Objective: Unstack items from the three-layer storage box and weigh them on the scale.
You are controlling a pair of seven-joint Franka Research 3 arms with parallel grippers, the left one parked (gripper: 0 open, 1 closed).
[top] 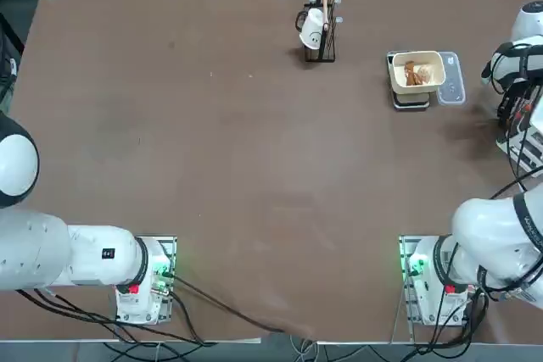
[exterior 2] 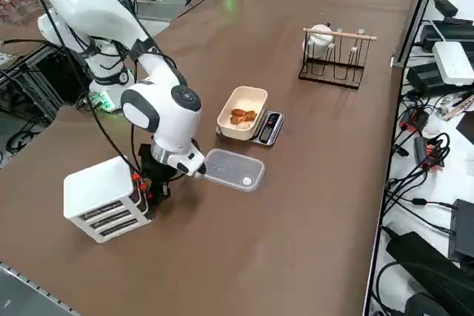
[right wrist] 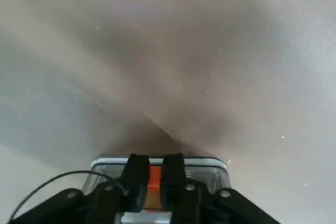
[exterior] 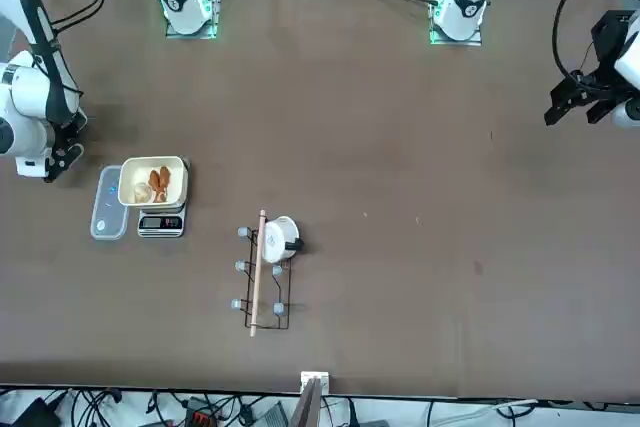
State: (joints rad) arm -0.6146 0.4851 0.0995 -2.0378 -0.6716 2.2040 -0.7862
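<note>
top view: the scale (top: 411,97) stands at 2 o'clock, its cream bowl (top: 417,70) holding reddish-brown and pale items (top: 414,73). the storage box is partly in frame at the right edge.

front view: the bowl (exterior: 153,183) sits at 9 o'clock, with the clear lid (exterior: 106,203) just beside it.

right side view: the three-layer storage box (exterior 2: 102,199) sits at 8 o'clock; the right gripper (exterior 2: 152,185) is at its drawer fronts.

right wrist view: the fingers (right wrist: 136,177) are pinched on a small orange tab (right wrist: 153,178), judged a drawer pull. the drawer probably slides lightly; a straight pull by the tab suits it.
</note>
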